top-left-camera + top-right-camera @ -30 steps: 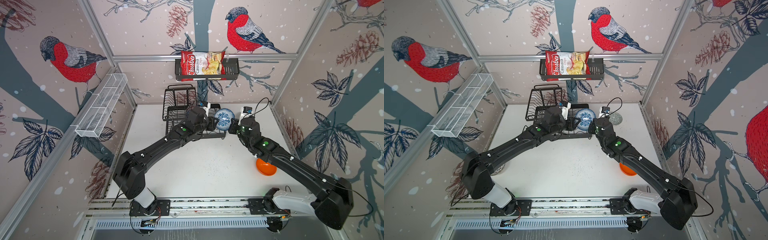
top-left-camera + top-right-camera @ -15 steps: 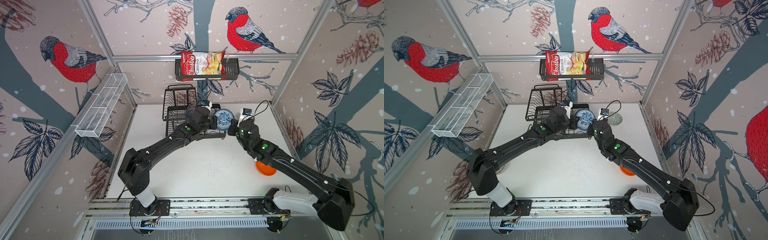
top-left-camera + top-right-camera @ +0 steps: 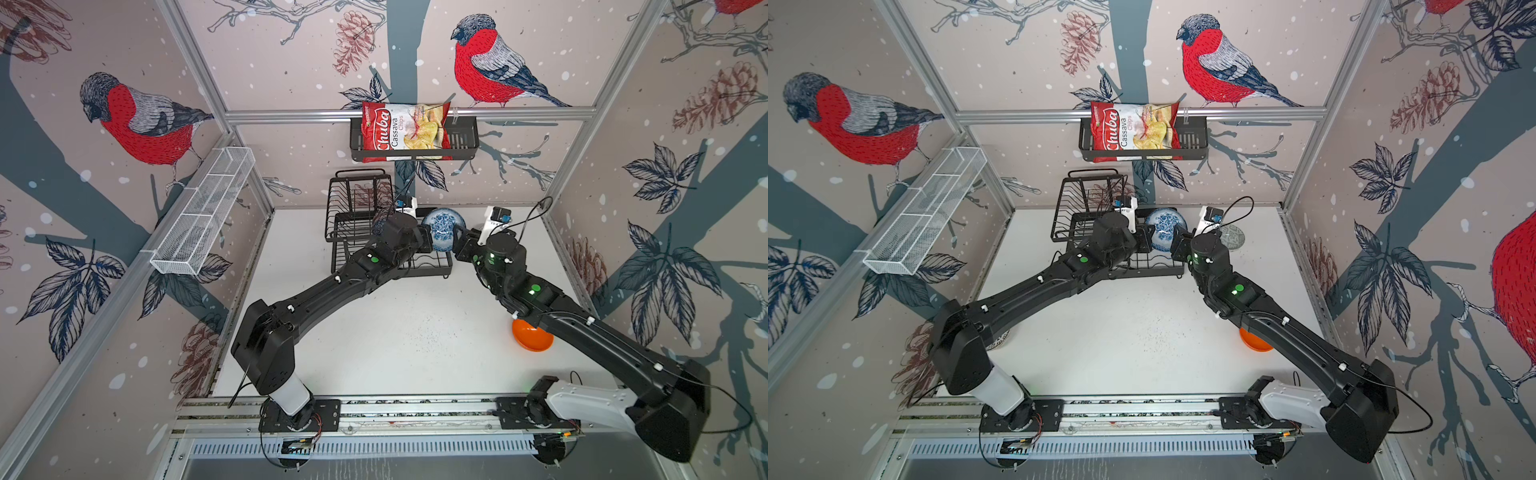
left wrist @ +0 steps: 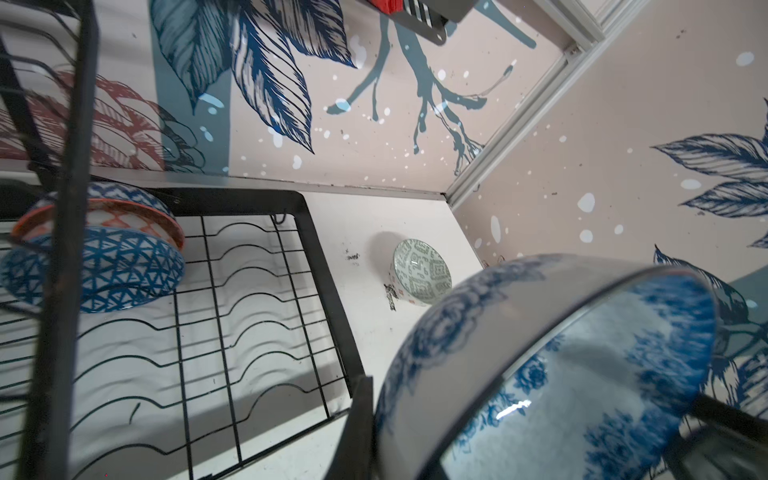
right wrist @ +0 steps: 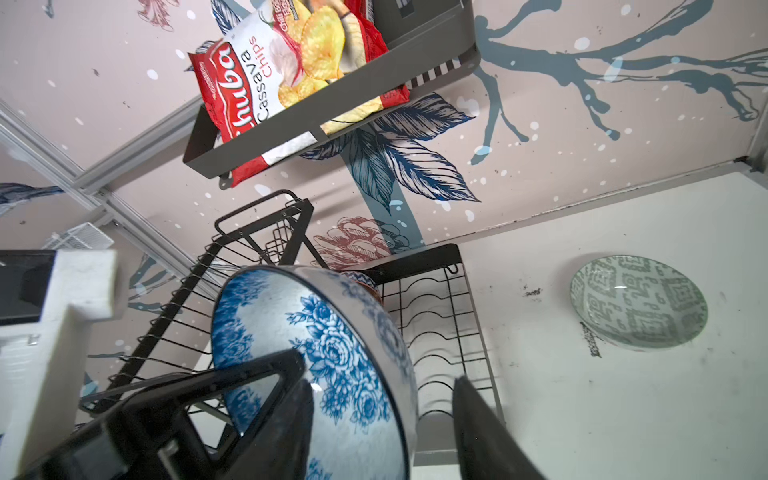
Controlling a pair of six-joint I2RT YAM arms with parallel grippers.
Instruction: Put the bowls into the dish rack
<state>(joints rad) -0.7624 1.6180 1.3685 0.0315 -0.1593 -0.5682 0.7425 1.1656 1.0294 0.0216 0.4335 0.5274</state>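
Your left gripper is clamped on the rim of the blue-white floral bowl, holding it on edge with its painted inside turned toward the front of the cell. Your right gripper sits just across from it at the bowl's opposite side with its jaws parted. One finger is over the inside face and the other stands clear of the outer wall, with a gap showing beside the rim. The bowl hangs between the two grippers, and only the left one is squeezing it.

Just below and behind the left gripper lies the dish rack. The held bowl is at the end of its wavy-wire base nearest the right gripper — whether it touches the wires you cannot tell. Further along the base, away from the right gripper, a blue geometric bowl stands on edge with a salmon-rimmed bowl touching it, both close by the raised basket tier.

Past the right gripper, toward the back wall, a grey-green bowl rests on the white surface, apart from the rack. Well back along the right arm, the orange bowl sits on the surface, partly hidden by the arm.

High above both grippers a black basket holds a chips bag. Off the left gripper's outer side a white mesh tray hangs on the wall.
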